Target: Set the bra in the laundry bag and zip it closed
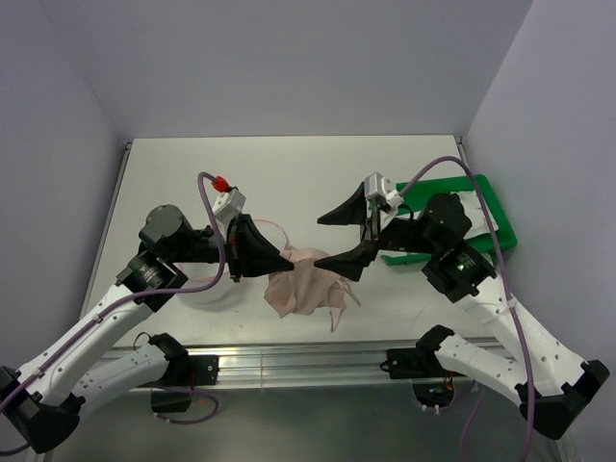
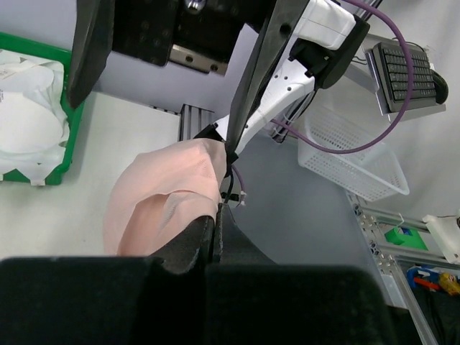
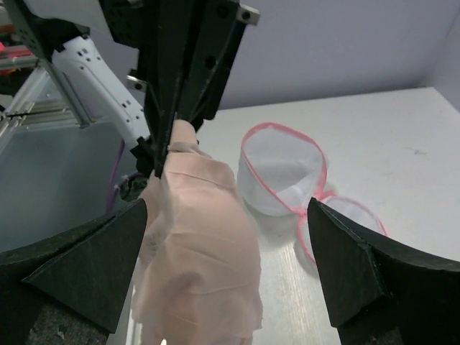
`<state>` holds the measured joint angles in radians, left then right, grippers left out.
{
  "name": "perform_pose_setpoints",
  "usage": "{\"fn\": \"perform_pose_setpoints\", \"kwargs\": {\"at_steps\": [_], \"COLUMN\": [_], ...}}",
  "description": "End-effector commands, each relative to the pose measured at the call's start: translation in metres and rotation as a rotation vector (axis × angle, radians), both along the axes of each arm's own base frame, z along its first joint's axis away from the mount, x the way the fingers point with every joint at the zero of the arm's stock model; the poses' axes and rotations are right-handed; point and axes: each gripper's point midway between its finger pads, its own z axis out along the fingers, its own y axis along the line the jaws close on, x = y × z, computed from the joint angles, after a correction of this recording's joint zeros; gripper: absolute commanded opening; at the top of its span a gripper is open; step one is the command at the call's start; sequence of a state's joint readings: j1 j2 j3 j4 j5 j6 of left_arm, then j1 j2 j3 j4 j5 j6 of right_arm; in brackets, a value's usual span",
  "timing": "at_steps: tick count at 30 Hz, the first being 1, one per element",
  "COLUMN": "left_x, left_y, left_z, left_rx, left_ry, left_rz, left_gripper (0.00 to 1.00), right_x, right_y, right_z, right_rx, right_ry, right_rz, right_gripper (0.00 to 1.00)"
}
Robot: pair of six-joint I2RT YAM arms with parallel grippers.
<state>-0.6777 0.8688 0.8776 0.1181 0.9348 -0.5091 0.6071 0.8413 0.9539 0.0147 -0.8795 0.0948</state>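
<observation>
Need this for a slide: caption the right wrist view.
Left hand pinches the pink bra beside the open mesh laundry bag.

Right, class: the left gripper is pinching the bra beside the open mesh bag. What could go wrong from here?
The left gripper pinches only an edge of the bra, which hangs limp, so it could slip free. Nothing holds the laundry bag: the right gripper is open and empty, so the soft mesh might slide or collapse as the bra is pushed in.
</observation>
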Motion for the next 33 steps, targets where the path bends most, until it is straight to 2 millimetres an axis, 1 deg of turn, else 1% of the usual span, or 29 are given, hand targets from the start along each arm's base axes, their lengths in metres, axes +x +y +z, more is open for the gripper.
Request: {"fn": "perform_pose_setpoints", "kwargs": {"at_steps": [1,2,4,5,6,8,9,12,14,15,17,18,19,20,21,23,24,25,26,27,28,29,30,31,32,33], "left_x": [0.004,0.005,0.007,0.007,0.009,0.015,0.017,0.021,0.023,0.023,0.025,0.028,0.03,0.035,0.046,0.056,0.063,0.082,0.09,0.098,0.116,0.121,0.127,0.138,0.143,0.144], "left_y": [-0.001,-0.001,-0.002,-0.001,-0.002,0.0,0.0,0.0,0.001,0.002,0.003,0.003,0.004,0.006,0.009,0.017,0.021,0.032,0.041,0.05,0.068,0.077,0.089,0.107,0.119,0.131], "left_z": [0.018,0.018,0.018,0.019,0.017,0.019,0.016,0.016,0.015,0.016,0.015,0.016,0.011,0.008,0.007,0.003,0.002,0.001,0.002,-0.005,-0.008,-0.01,-0.021,-0.026,-0.035,-0.049], "left_rx": [-0.043,-0.044,-0.042,-0.045,-0.034,-0.035,-0.02,-0.007,-0.001,-0.001,0.009,0.01,0.032,0.055,0.069,0.101,0.11,0.121,0.125,0.159,0.172,0.181,0.223,0.238,0.262,0.314], "left_ry": [-0.062,-0.063,-0.062,-0.071,-0.065,-0.084,-0.076,-0.093,-0.101,-0.105,-0.111,-0.118,-0.104,-0.096,-0.088,-0.075,-0.067,-0.047,-0.037,-0.01,0.018,0.035,0.064,0.093,0.117,0.147], "left_rz": [0.021,0.025,0.031,0.039,0.052,0.091,0.1,0.126,0.137,0.142,0.154,0.171,0.187,0.218,0.288,0.374,0.428,0.562,0.636,0.712,0.859,0.922,0.996,1.123,1.194,1.257], "left_gripper": [0.0,0.0,0.0,0.0,0.0,0.0,0.0,0.0,0.0,0.0,0.0,0.0,0.0,0.0,0.0,0.1,0.18,0.36,0.46,0.62,0.69,0.75,0.78,0.82,0.83,0.84], "right_x": [0.015,0.01,0.011,0.009,0.009,0.004,0.0,0.004,0.009,0.011,0.014,0.015,0.015,0.018,0.019,0.023,0.026,0.029,0.032,0.036,0.039,0.043,0.047,0.05,0.055,0.059], "right_y": [0.008,0.012,0.018,0.022,0.023,0.025,0.026,0.028,0.03,0.032,0.036,0.037,0.038,0.04,0.041,0.043,0.043,0.044,0.045,0.045,0.046,0.049,0.05,0.052,0.056,0.058], "right_z": [-0.023,-0.028,-0.039,-0.047,-0.05,-0.056,-0.057,-0.067,-0.073,-0.074,-0.077,-0.077,-0.078,-0.077,-0.076,-0.077,-0.078,-0.079,-0.079,-0.08,-0.08,-0.079,-0.079,-0.076,-0.075,-0.072], "right_rx": [-0.056,-0.074,-0.116,-0.145,-0.157,-0.167,-0.167,-0.187,-0.198,-0.201,-0.212,-0.214,-0.216,-0.213,-0.211,-0.212,-0.217,-0.219,-0.218,-0.219,-0.22,-0.213,-0.209,-0.197,-0.192,-0.18], "right_ry": [0.014,0.031,0.058,0.063,0.062,0.078,0.085,0.107,0.177,0.192,0.23,0.239,0.246,0.255,0.263,0.271,0.274,0.279,0.283,0.284,0.289,0.298,0.301,0.308,0.313,0.315], "right_rz": [-0.064,-0.041,-0.04,-0.036,-0.039,-0.018,-0.009,-0.034,-0.062,-0.064,-0.066,-0.067,-0.065,-0.07,-0.077,-0.087,-0.104,-0.113,-0.123,-0.14,-0.149,-0.159,-0.178,-0.187,-0.195,-0.203], "right_gripper": [1.0,1.0,1.0,1.0,1.0,1.0,1.0,1.0,1.0,0.97,0.89,0.75,0.67,0.5,0.44,0.28,0.16,0.12,0.07,0.02,0.0,0.0,0.0,0.0,0.0,0.0]}}
